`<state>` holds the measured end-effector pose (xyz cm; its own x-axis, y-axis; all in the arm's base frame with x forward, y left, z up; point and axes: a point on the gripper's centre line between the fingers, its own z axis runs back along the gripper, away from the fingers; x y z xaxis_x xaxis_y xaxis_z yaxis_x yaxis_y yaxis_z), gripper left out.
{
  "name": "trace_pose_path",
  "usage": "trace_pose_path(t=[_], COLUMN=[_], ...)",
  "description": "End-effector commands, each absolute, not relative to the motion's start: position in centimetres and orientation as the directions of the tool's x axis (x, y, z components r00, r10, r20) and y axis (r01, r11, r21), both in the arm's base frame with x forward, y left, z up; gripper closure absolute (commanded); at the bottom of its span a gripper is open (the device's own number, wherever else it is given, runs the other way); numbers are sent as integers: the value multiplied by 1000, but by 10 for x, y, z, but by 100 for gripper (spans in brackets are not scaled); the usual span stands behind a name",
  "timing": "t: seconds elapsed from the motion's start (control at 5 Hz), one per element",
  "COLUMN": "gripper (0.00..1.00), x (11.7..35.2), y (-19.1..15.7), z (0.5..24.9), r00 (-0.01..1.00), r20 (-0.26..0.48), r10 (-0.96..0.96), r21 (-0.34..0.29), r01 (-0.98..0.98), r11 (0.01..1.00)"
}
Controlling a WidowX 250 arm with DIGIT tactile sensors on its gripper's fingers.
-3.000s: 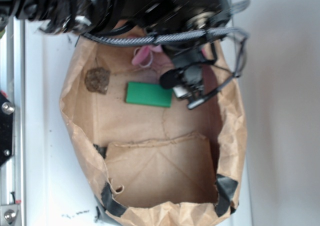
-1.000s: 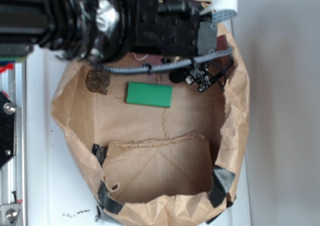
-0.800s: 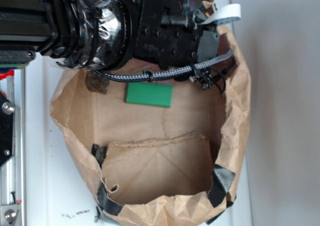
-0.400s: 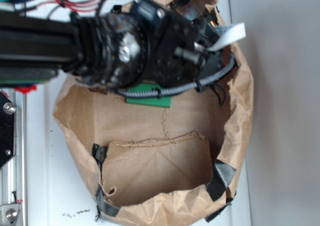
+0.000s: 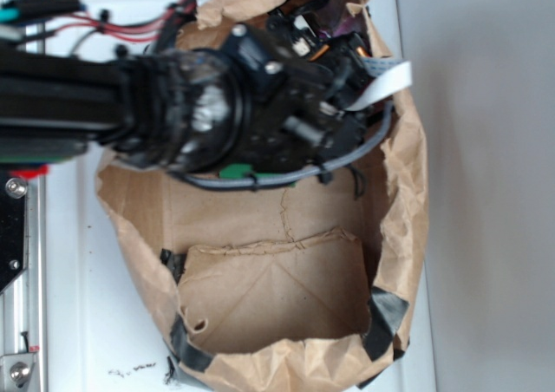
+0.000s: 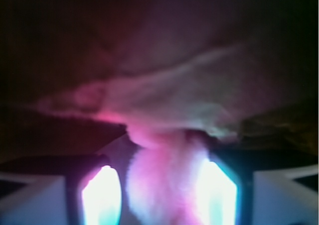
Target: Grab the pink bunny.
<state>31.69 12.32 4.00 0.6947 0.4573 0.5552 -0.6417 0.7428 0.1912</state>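
The hand sat deep in the paper bag at the table's far edge, its two fingers close on either side of the pink bunny, which filled the gap between them; it looked clenched on the toy. From outside, the arm hid both bunny and most of the green block. The grip seemed to catch only soft plush, so lifting could let it slip out, or snag the bag wall.
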Motion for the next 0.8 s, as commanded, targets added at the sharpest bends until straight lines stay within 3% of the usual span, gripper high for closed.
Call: trace_pose_path(t=[0.0, 0.4, 0.6], gripper=[100, 100, 100], x=[316, 300, 277], y=[128, 120, 99], z=[53, 64, 95], r00=[683, 711, 764], r20=[572, 537, 448], r10=[455, 453, 465], r21=[168, 151, 79], r01=[-640, -610, -552], r11=[750, 778, 830])
